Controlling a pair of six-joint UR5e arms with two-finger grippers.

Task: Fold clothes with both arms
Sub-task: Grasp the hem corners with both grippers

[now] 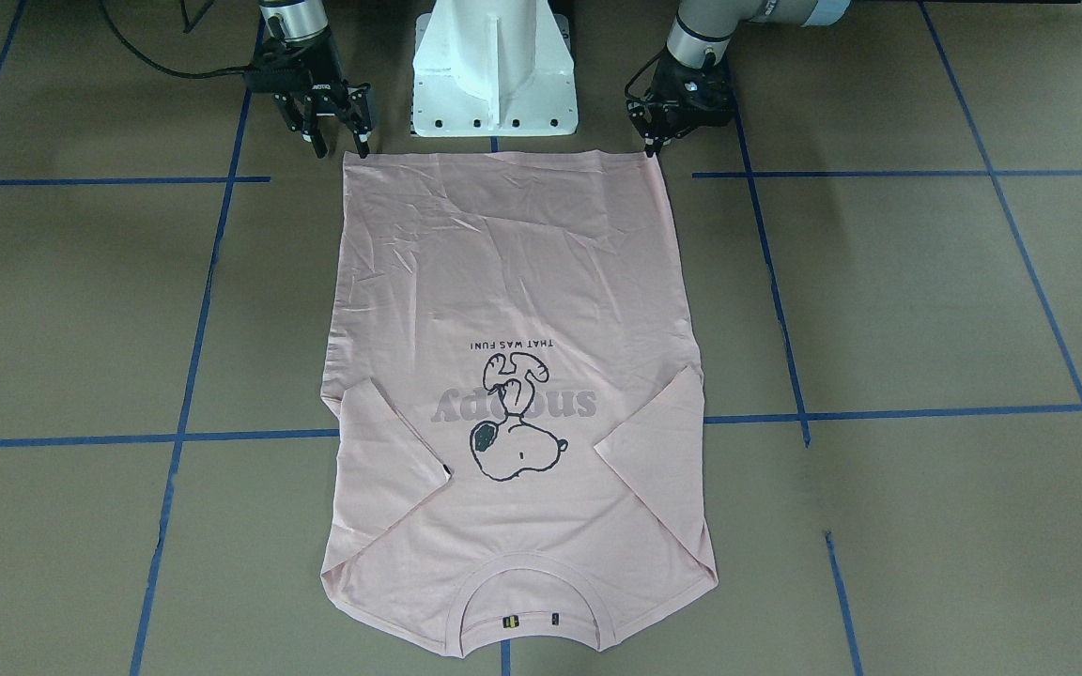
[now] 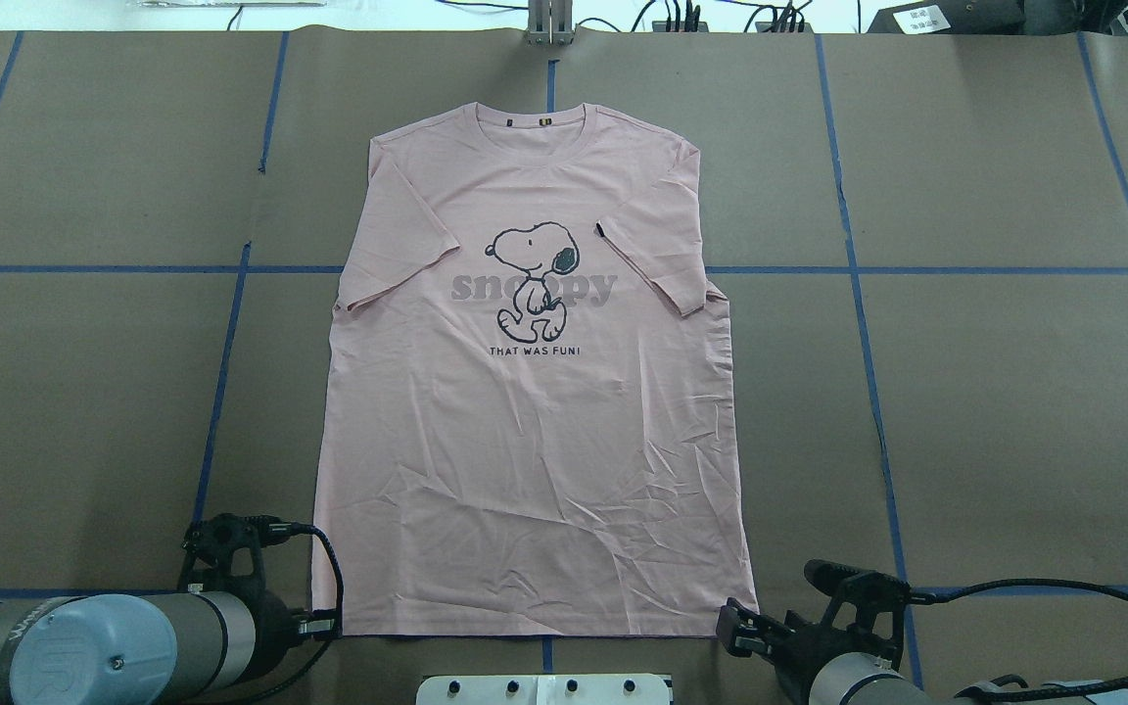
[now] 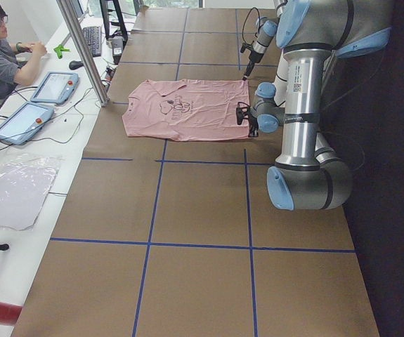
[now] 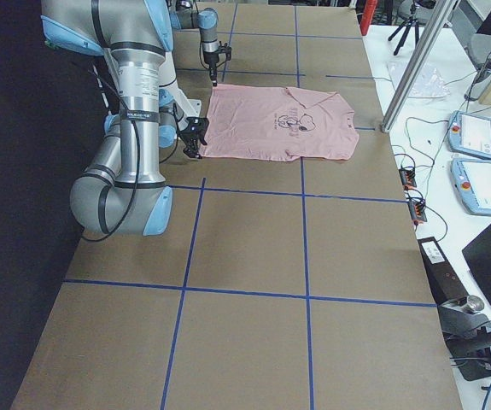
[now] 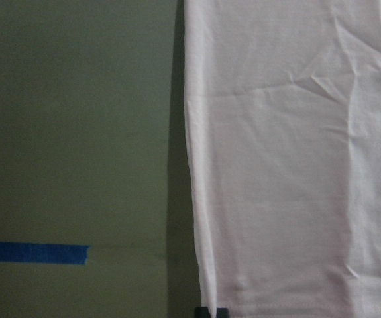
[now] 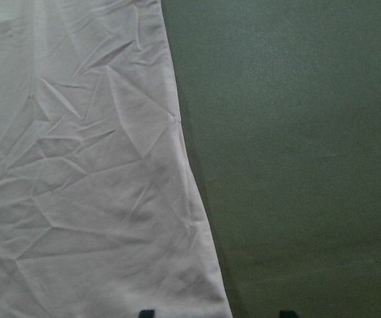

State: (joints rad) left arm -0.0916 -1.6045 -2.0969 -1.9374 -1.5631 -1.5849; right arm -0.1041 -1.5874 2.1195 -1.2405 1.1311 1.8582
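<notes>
While it lies spread on the brown paper-covered table (image 2: 965,392), squared off with blue tape (image 2: 84,267), the pink T-shirt (image 2: 525,470) runs straight out from the white pedestal (image 1: 494,66). Its hem (image 2: 525,623) is nearest the pedestal and its neck farthest from it, with the print side up and both sleeves (image 2: 662,259) turned in over the chest.

From where I stand it looks like thin cotton jersey, soft, limp and light. I judge it will sag and drag between two holds instead of keeping its shape, and the matt paper beneath should grip it a little. Fine creases fan across the half nearer the pedestal.

The left arm (image 2: 104,651) and right arm (image 1: 292,19), silver tube with pale blue caps, come down on either side of the pedestal. I reckon the best holds are the two hem corners, where the stitched edge is doubled and firmer.

The left gripper (image 1: 656,148) has its black fingers drawn together on the corner at its side of the pedestal, nipping the hem as far as I can judge. The right gripper (image 1: 342,148) stands with its fingers apart, straddling the other corner and holding nothing.

Smaller things: the black-outlined dog print (image 2: 533,279) over grey lettering is, I would guess, slightly stiffer than the bare cloth, and the ribbed neckband (image 1: 522,568) is thicker than the body.
</notes>
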